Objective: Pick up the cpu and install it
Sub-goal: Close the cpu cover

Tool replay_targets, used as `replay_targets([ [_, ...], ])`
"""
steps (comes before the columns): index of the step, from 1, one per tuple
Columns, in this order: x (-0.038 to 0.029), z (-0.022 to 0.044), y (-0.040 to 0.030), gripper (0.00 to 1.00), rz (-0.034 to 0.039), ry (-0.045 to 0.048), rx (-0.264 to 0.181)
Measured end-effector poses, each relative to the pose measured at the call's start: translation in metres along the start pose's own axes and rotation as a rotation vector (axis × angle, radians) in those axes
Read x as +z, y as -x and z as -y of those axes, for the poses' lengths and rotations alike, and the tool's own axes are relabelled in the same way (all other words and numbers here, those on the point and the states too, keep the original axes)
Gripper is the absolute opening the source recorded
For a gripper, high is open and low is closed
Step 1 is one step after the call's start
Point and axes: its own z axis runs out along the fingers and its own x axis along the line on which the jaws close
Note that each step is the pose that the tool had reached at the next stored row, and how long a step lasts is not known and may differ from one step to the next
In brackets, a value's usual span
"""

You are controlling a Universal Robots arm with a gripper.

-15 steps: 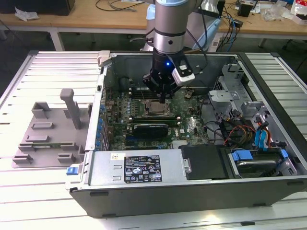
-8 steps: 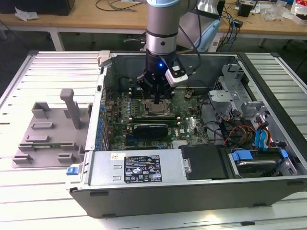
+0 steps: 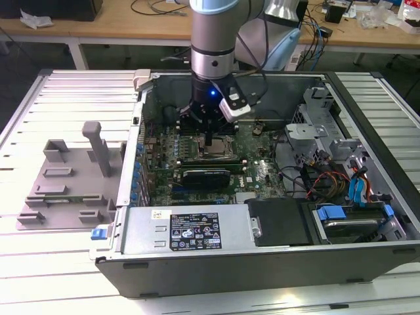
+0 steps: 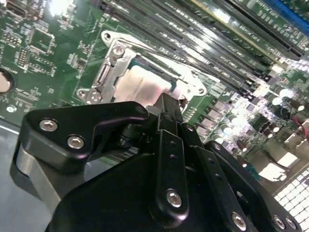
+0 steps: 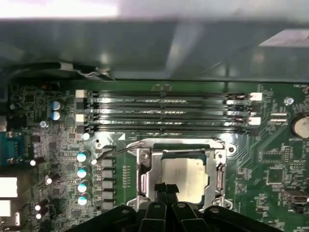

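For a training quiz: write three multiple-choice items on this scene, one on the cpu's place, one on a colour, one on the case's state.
1. Where is the cpu? A on the floor; B inside the socket frame; C in a person's hand.
2. The fixture tray is: A grey; B red; C yellow.
3. The computer case is: A closed; B open; C upside down.
B: it lies framed under the gripper. A: plain grey all over. B: the motherboard shows inside.
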Motion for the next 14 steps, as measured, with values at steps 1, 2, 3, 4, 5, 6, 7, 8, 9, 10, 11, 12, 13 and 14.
replay_targets([
  [1,0.0007,0.0,-0.0013,0.11,0.0001,0.0004,0.0],
  [2,0.002,0.0,-0.0037,0.11,-0.0001,0.0008,0.0],
  [3,0.0057,-0.0003,-0.0067,0.11,-0.0001,0.0023,0.0],
  [4,0.0074,-0.0004,-0.0082,0.11,0.0,0.0032,0.0],
  [5,0.0091,-0.0006,-0.0098,0.11,-0.0001,0.0034,0.0],
  [6,0.0112,-0.0008,-0.0118,0.11,-0.0001,0.0033,0.0],
  [7,0.0118,-0.0008,-0.0126,0.11,-0.0001,0.0031,0.0],
  [8,0.0118,-0.0008,-0.0126,0.11,-0.0001,0.0032,0.0],
  [9,0.0122,-0.0009,-0.0127,0.11,0.0001,0.0035,0.0],
  [10,0.0131,-0.001,-0.0127,0.11,0.0002,0.0036,0.0],
  [11,0.0138,-0.001,-0.0127,0.11,0.0,0.0034,0.0],
  [12,0.0146,-0.001,-0.0128,0.11,0.0,0.0033,0.0],
  [13,0.0152,-0.0011,-0.0128,0.11,0.0,0.0033,0.0],
  [14,0.0151,-0.001,-0.0128,0.11,-0.0001,0.0031,0.0],
])
